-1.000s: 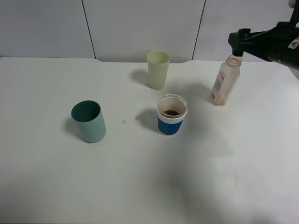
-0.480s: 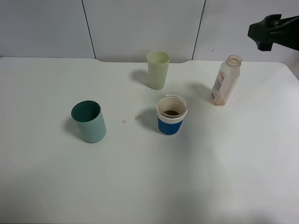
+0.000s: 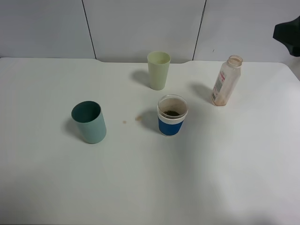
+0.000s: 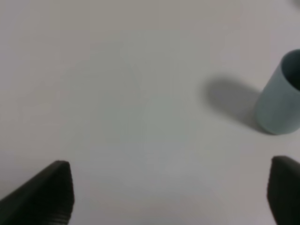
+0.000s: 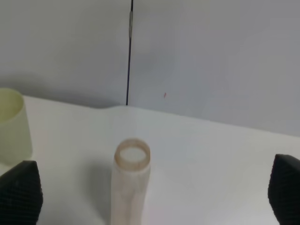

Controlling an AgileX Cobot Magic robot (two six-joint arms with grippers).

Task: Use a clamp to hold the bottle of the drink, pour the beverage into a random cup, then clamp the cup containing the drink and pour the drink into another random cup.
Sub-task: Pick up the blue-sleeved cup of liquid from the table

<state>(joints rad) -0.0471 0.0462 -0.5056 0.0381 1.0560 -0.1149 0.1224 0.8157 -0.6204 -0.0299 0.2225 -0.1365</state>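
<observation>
while the bottle stands upright near the far right edge of the white table, its long axis is vertical and its wide, uncapped mouth points straight up. it is clear plastic, slim and round-shouldered, brown-stained inside, with a white label marked in red.

the right gripper hangs above and to the right of it at the frame's edge, apart from it. in the right wrist view its ribbed black fingers are spread wide with nothing touching them.

the left gripper hovers over bare tabletop, its jaws apart and holding nothing, with the teal plastic tumbler just ahead.

the short paper cup, white with a broad blue band and a thick rolled rim, sits mid-table with brown beverage low inside. two small brown drips mark the table between it and the teal tumbler, which is well apart to the left. a pale yellow-green tumbler, tapered and smooth, stands behind the paper cup near the table's far edge.

all four vessels are upright and well separated. the smooth matte tabletop runs wide and open across the near half. grey wall panels with dark seams rise right behind the far edge.
</observation>
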